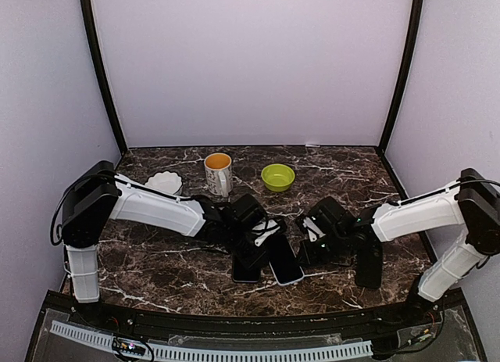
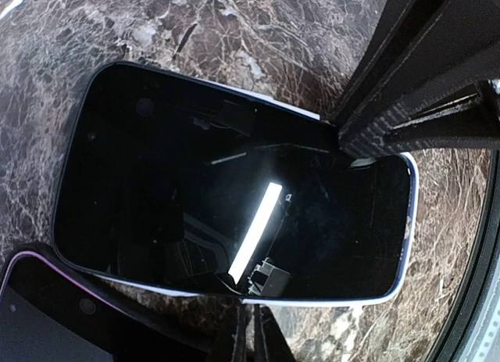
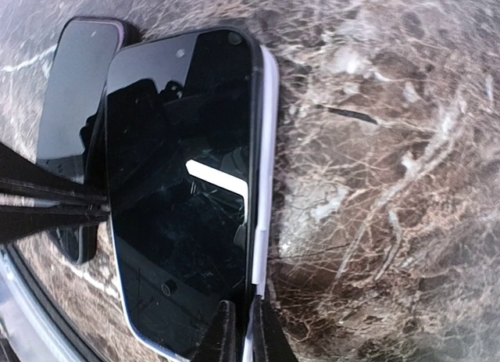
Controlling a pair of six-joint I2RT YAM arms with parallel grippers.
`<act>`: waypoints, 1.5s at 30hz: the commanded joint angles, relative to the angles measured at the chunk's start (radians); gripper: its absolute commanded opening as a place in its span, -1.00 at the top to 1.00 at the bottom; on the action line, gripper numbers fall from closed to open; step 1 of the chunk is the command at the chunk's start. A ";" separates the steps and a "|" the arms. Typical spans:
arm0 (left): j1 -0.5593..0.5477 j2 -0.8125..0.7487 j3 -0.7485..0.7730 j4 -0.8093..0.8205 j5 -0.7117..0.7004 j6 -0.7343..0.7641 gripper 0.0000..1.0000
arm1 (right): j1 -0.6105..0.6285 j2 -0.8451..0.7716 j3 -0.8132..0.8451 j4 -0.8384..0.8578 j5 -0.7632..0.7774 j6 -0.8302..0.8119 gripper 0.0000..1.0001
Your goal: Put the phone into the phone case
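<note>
– Position of the phone point(image 1: 285, 262) and the phone case point(image 3: 265, 166)?

– Both are found together toward the 6 o'clock edge of the bench point(image 1: 156, 280), between the two arms. The phone is laid screen-up in the case. A white rim is seen along one long side, so the phone is judged to be resting in the case but not yet pressed fully home.

– And the jaws?

– The left jaws are closed on nothing, with their tips set at one long edge of the phone. The right jaws are nearly together at the opposite edge, with the white rim showing in the slit between them. Whether that rim is pinched cannot be told.

– What could be spoiled from here?

– If pressure is applied on one side only, the far side could be levered up and the phone popped out. If the push is given sideways rather than downward, the pair could be slid across the polished marble, since nothing is seen to brace it. A second phone point(image 1: 246, 270), lying just beside at 9 o'clock, could be knocked. The glass could also be scratched by the hard tips.
</note>
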 commanded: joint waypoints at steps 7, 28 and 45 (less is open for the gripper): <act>0.002 0.006 0.036 -0.060 -0.042 0.087 0.84 | 0.067 0.098 0.044 -0.234 0.236 0.064 0.65; 0.222 -0.399 -0.049 -0.082 0.077 0.076 -0.12 | 0.248 0.142 0.309 -0.347 0.387 0.200 -0.97; 0.226 -0.430 -0.048 -0.118 0.095 0.102 -0.22 | 0.309 0.278 0.373 -0.458 0.432 0.232 -0.31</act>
